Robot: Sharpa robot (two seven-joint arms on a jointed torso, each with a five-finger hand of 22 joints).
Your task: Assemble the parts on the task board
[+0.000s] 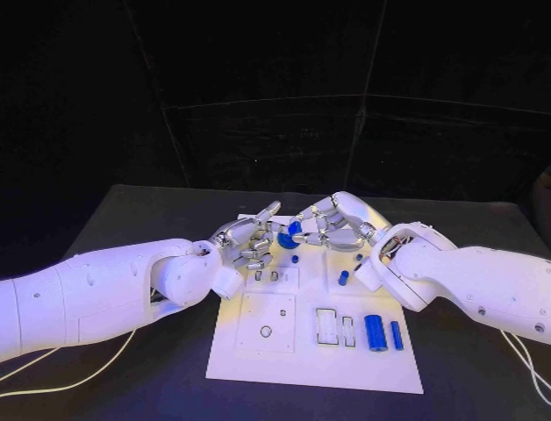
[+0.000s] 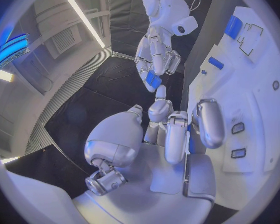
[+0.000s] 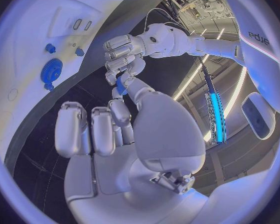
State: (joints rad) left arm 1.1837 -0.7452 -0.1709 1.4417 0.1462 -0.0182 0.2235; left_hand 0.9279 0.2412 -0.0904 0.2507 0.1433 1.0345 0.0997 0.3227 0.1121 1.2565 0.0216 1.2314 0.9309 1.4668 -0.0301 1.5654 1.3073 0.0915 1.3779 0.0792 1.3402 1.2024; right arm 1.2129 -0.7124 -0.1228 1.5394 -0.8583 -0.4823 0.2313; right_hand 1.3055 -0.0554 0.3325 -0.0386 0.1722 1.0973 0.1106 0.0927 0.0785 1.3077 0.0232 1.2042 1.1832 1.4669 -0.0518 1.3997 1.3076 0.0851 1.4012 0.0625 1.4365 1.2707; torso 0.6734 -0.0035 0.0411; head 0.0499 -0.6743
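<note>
Both hands meet above the far end of the task board [image 1: 307, 373], in the middle of the head frame. From my remote station I see the left hand [image 1: 248, 241] and the right hand [image 1: 330, 225] with fingertips together around one small blue part [image 1: 292, 234]. It is pinched between them; which hand really carries it I cannot tell. On the black bench [image 1: 124, 210] the white board lies centred. A blue cylinder [image 1: 375, 332] and a thinner blue bar [image 1: 397, 335] lie at the board's lower right, and a small blue peg [image 1: 344, 278] stands nearer the right hand.
</note>
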